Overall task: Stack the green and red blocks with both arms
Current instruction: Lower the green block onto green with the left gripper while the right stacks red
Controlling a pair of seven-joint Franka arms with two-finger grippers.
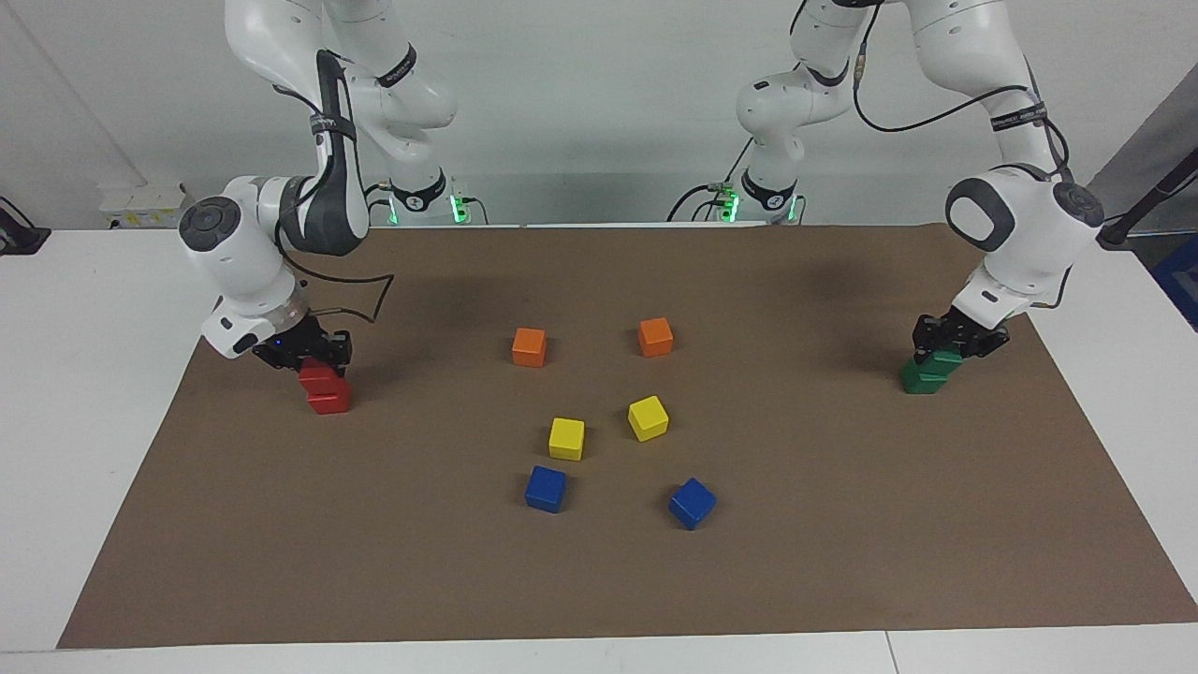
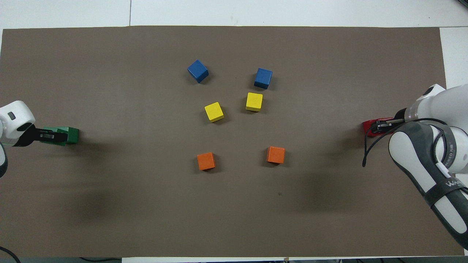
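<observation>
My left gripper (image 1: 947, 344) is shut on a dark green block (image 1: 943, 359) and holds it on top of the second green block (image 1: 919, 380), a little askew, at the left arm's end of the mat. In the overhead view the left gripper (image 2: 49, 136) covers most of the green pair (image 2: 71, 135). My right gripper (image 1: 314, 358) is shut on a red block (image 1: 316, 378) that sits on the second red block (image 1: 330, 402) at the right arm's end. In the overhead view the right gripper (image 2: 382, 126) hides most of the red pair (image 2: 368, 128).
Two orange cubes (image 1: 529, 346) (image 1: 655, 336), two yellow cubes (image 1: 566, 438) (image 1: 648, 417) and two blue cubes (image 1: 546, 488) (image 1: 692, 503) lie loose in the middle of the brown mat (image 1: 842, 562). White table shows around the mat.
</observation>
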